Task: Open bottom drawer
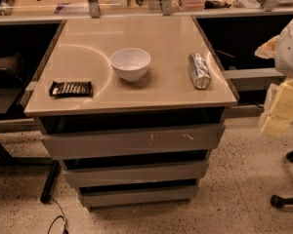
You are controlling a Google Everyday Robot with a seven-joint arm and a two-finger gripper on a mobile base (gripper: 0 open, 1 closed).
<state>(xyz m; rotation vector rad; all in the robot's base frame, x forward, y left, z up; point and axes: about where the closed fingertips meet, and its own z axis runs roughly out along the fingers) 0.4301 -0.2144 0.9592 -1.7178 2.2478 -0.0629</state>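
The bottom drawer (139, 196) is the lowest of three grey handle-less drawers under the table, with a plain flat front, and it looks pushed in. Above it are the middle drawer (136, 173) and the widest top drawer (132, 140), which has pale scratch marks. My gripper (283, 106) shows as pale yellowish blocks at the right edge of the view, below a white arm part (290, 43). It is well to the right of the drawers, above table height, and touches nothing.
The beige tabletop (161, 43) holds a white bowl (130, 64), a silver can lying on its side (199, 70) and a dark snack bar (71, 88). A black table leg (49, 184) and a cable are at left. Chair casters (288, 179) are at right on the speckled floor.
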